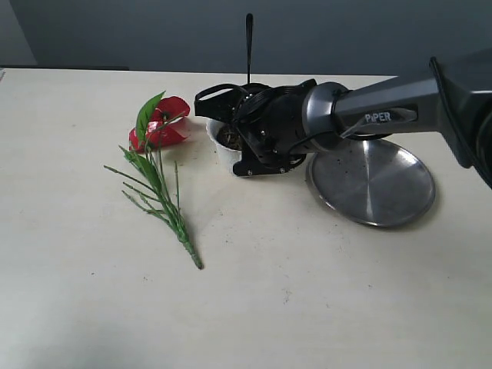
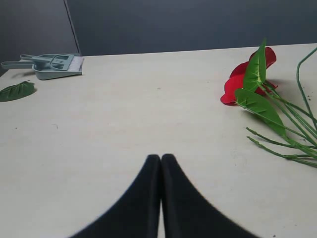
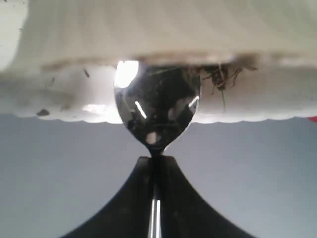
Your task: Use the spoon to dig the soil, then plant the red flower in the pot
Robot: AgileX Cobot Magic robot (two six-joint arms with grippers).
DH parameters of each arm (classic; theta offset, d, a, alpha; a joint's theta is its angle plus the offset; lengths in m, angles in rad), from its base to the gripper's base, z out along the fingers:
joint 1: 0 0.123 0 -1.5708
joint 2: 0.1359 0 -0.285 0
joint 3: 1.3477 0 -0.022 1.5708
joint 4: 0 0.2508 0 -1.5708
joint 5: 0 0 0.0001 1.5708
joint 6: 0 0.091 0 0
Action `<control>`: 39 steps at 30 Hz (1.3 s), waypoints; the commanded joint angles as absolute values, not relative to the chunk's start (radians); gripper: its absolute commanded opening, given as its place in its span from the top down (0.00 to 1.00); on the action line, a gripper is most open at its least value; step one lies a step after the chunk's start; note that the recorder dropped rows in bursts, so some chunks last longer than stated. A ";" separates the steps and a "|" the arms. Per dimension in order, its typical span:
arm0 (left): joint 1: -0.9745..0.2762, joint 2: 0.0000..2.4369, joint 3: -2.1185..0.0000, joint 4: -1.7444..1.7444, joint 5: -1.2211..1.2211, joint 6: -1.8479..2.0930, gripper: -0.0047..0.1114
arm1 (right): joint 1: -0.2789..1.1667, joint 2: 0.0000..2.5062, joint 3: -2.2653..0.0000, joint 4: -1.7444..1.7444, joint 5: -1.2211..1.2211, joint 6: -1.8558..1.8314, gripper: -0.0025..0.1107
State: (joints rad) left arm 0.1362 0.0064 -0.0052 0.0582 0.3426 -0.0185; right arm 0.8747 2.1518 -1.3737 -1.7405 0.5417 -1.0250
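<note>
Right now the right gripper (image 3: 156, 159) is closed down narrow on the spoon (image 3: 156, 111), its jaws pinching the thin neck just behind the shiny head. From the exterior view I see the spoon's long handle (image 1: 248, 46) standing upright above that gripper (image 1: 244, 96). The head sits right at the scalloped rim of the white pot (image 3: 148, 29), with fibres of dark soil (image 3: 218, 74) just beside it; I cannot tell whether the metal actually touches the earth. The pot (image 1: 219, 150) stands directly under the gripper, partly hidden by it, soil (image 1: 228, 138) showing inside. Behind the gripper, under the arm, a round steel plate (image 1: 373, 182) lies on the surface (image 1: 307, 307), flat and clean.

On the pot's other side from this gripper, the red flower (image 1: 165, 123) lies flat, petal near the pot, stems trailing away.

My left gripper (image 2: 161, 158) is pressed fully together with nothing between the jaws, over bare surface. The red flower (image 2: 247, 79) lies ahead of it to one side; a green dustpan (image 2: 54, 66) and a loose leaf (image 2: 17, 91) sit well apart on the other.
</note>
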 commanded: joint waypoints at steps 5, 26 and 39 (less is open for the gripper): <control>0.136 0.000 0.000 0.065 0.337 -0.019 0.96 | 0.886 2.125 -1.371 -1.744 0.572 -1.028 0.98; 0.136 0.000 0.000 0.065 0.337 -0.019 0.96 | 0.865 2.104 -1.426 -1.744 0.572 -1.066 0.98; 0.136 0.000 0.000 0.065 0.337 -0.019 0.96 | 0.849 2.175 -1.465 -1.744 0.543 -1.061 0.98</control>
